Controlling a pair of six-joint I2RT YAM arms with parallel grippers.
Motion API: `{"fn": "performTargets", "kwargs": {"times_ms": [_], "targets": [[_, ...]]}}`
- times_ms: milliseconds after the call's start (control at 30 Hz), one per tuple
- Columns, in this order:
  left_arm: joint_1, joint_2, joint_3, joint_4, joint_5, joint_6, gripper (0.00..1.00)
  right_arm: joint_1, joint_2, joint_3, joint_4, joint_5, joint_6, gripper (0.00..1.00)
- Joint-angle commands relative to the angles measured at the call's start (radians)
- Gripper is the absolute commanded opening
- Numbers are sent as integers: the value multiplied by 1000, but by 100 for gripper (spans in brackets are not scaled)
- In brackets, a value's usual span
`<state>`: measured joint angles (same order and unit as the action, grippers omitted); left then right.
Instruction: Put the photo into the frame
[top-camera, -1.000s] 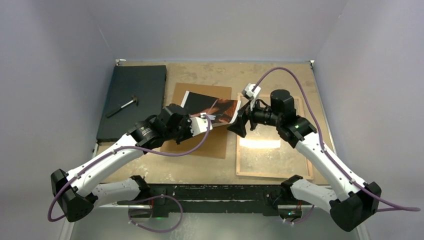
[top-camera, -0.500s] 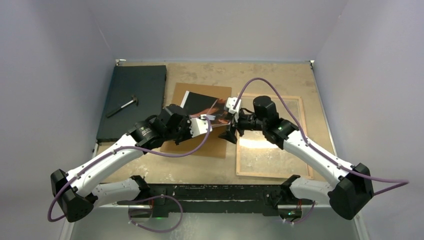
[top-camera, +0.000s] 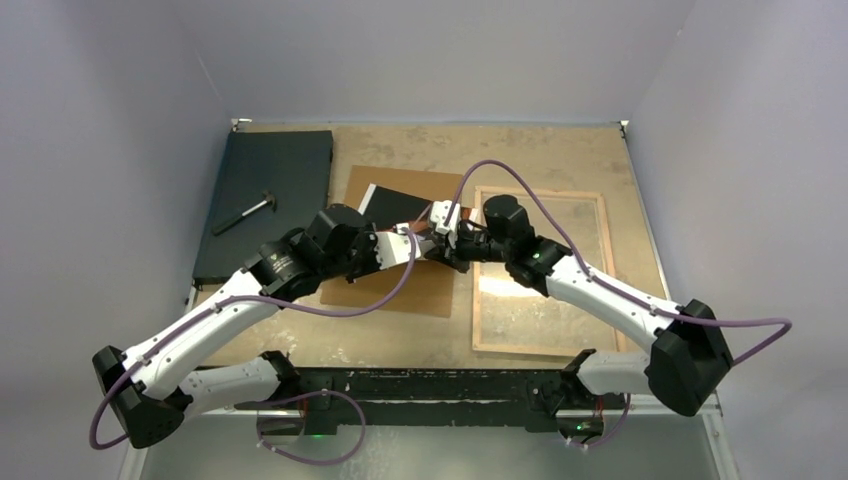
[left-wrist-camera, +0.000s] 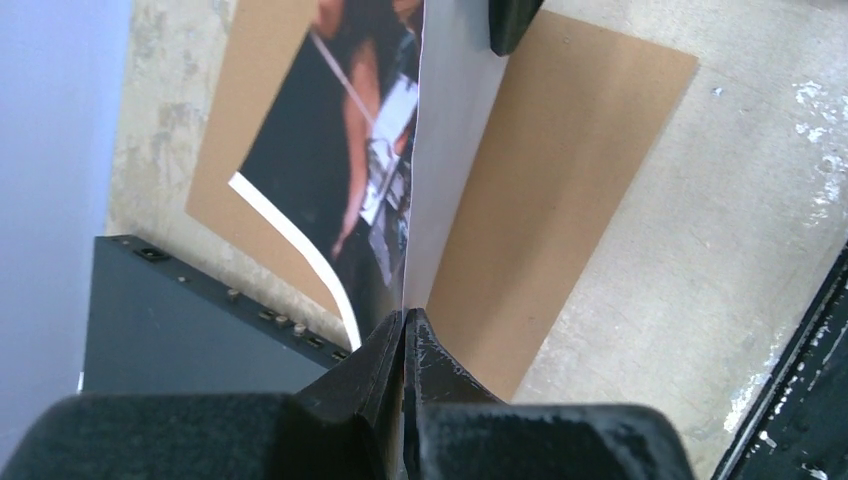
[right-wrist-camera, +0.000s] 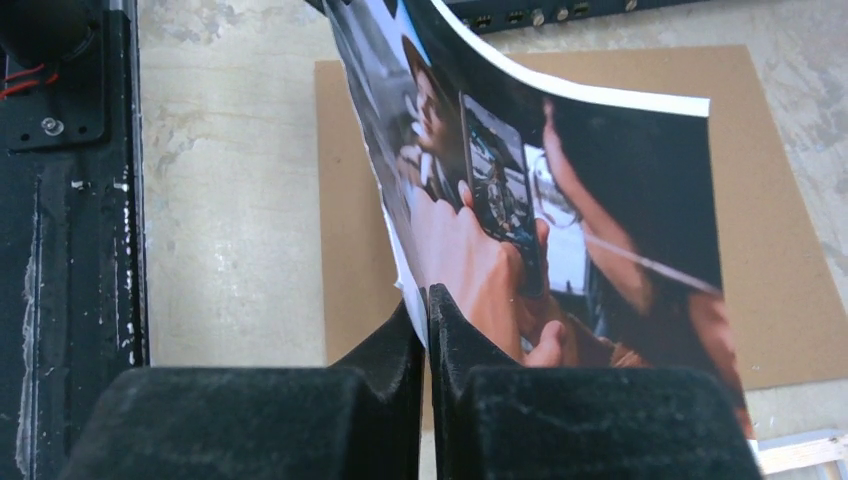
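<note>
One photo (top-camera: 395, 205) in left pincer (left-wrist-camera: 404, 325) and right pincer (right-wrist-camera: 428, 302); one frame (top-camera: 530, 320).

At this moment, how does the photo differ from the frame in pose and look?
The photo is held up off the table, curved, pinched by the left gripper and the right gripper. The frame lies flat on the table to the right, with neither gripper on it. The photo is a dark glossy sheet with a white border, while the frame is thin light rails with the tabletop showing through its middle. Both are rectangular.
</note>
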<state>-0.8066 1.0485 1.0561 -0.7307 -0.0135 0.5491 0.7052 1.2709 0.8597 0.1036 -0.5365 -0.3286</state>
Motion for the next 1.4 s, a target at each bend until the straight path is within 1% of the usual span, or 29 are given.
{"fn": "performTargets", "kwargs": {"times_ms": [0, 67, 100, 133, 200, 300, 333, 367, 400, 433, 467, 533, 567, 600, 633, 700, 767, 833, 900, 933, 967, 1067, 1200, 1367], "targets": [[-3, -36, 58, 11, -46, 46, 0, 9, -49, 76, 7, 19, 12, 0], [-2, -39, 67, 27, -85, 46, 0, 8, -81, 94, -10, 20, 32, 0], [-2, -42, 72, 41, -108, 44, 5, 9, -105, 98, -8, 22, 49, 0], [-3, -45, 80, 60, -139, 44, 14, 8, -130, 106, -3, 24, 77, 0], [-3, -58, 100, 120, -217, 44, 38, 8, -177, 135, 4, 25, 143, 0], [-2, -92, 137, 285, -366, 71, 70, 8, -221, 229, -22, 34, 275, 0], [1, -108, 129, 378, -442, 101, 76, 9, -227, 275, -46, 36, 344, 0], [5, -135, 104, 499, -500, 131, 80, 8, -221, 327, -77, 41, 412, 0], [13, -162, 69, 641, -552, 160, 88, 9, -207, 391, -136, 52, 456, 0], [18, -185, 48, 758, -571, 177, 95, 9, -185, 451, -206, 59, 488, 0], [21, -198, 44, 826, -574, 191, 98, 8, -155, 515, -286, 94, 504, 0], [23, -187, 75, 852, -584, 182, 99, 7, -80, 626, -434, 242, 525, 0], [23, -164, 107, 818, -593, 163, 99, -3, -30, 678, -512, 333, 540, 0], [25, -123, 133, 777, -610, 147, 99, -39, 21, 716, -606, 384, 558, 0], [29, -91, 156, 742, -616, 128, 99, -79, 66, 738, -651, 389, 569, 0], [41, -27, 200, 591, -604, 90, 99, -161, 129, 757, -723, 404, 581, 0], [62, 26, 232, 493, -589, 21, 99, -201, 136, 737, -741, 461, 558, 0], [96, 59, 247, 416, -532, -24, 99, -218, 131, 722, -772, 553, 520, 0], [131, 86, 249, 370, -467, -49, 99, -228, 161, 727, -841, 667, 496, 0], [139, 101, 249, 359, -453, -63, 99, -231, 186, 727, -880, 761, 492, 0], [145, 119, 249, 352, -442, -76, 99, -232, 203, 725, -908, 821, 491, 0], [150, 169, 257, 325, -391, -102, 99, -235, 234, 715, -943, 967, 501, 0], [149, 208, 247, 317, -336, -117, 99, -238, 252, 675, -956, 1100, 478, 0], [149, 250, 227, 284, -262, -127, 99, -238, 259, 576, -917, 1238, 397, 0]]}}
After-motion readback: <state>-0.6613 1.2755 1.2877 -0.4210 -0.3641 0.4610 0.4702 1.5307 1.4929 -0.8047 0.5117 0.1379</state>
